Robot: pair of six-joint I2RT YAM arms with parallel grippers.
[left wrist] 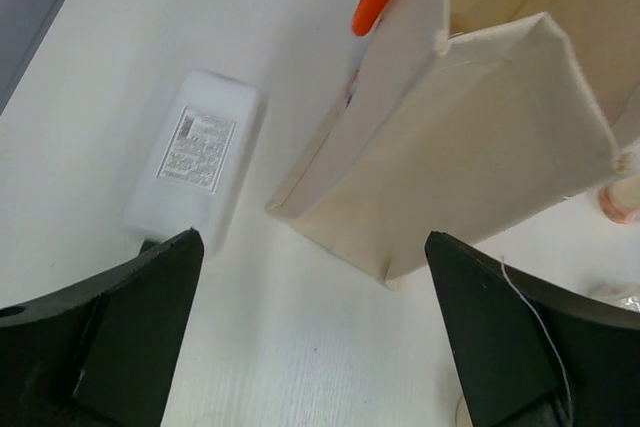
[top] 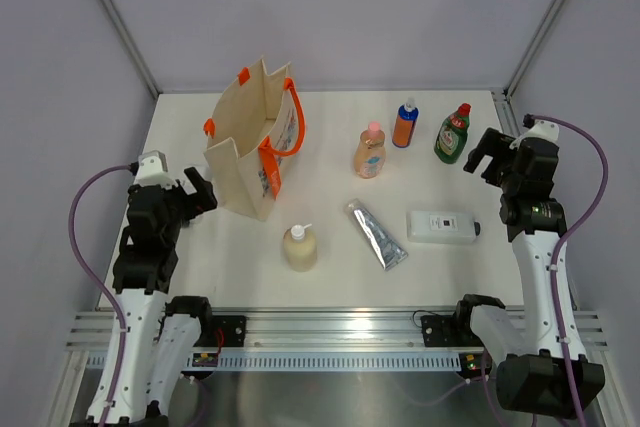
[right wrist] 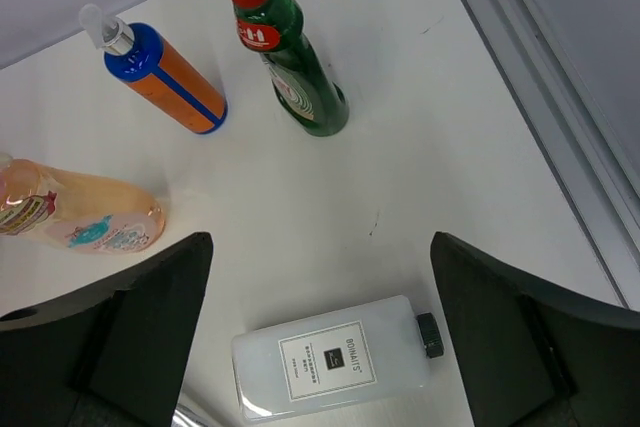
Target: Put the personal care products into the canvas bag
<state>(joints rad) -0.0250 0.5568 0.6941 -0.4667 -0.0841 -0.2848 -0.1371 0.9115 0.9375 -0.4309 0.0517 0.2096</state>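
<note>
**Seven containers, one bag**

One canvas bag (top: 250, 152) stands at the left of the surface (top: 330, 282). Six products sit outside it, to its right: green bottle (top: 453, 134), orange bottle (top: 404, 124), peach bottle (top: 369, 152), pump bottle (top: 300, 245), silver tube (top: 376, 234), flat white bottle (top: 442, 225); a second flat white bottle lies to the bag's left. The left gripper (top: 200, 190) and right gripper (top: 482, 154) both have their fingers apart.

A white worktop (top: 240, 257) with a faint grain fills the middle of the scene, boxed in on three sides by plain, pale lilac-grey panels: a back wall (top: 340, 7), a left wall (top: 50, 67) and a right wall (top: 600, 57). Slim aluminium posts mark the left (top: 113, 17) and right (top: 548, 17) rear corners. A slotted aluminium rail (top: 330, 337) runs along the near edge, with brushed metal sheet (top: 340, 397) below it. Light is soft and even, and shadows are faint
</note>
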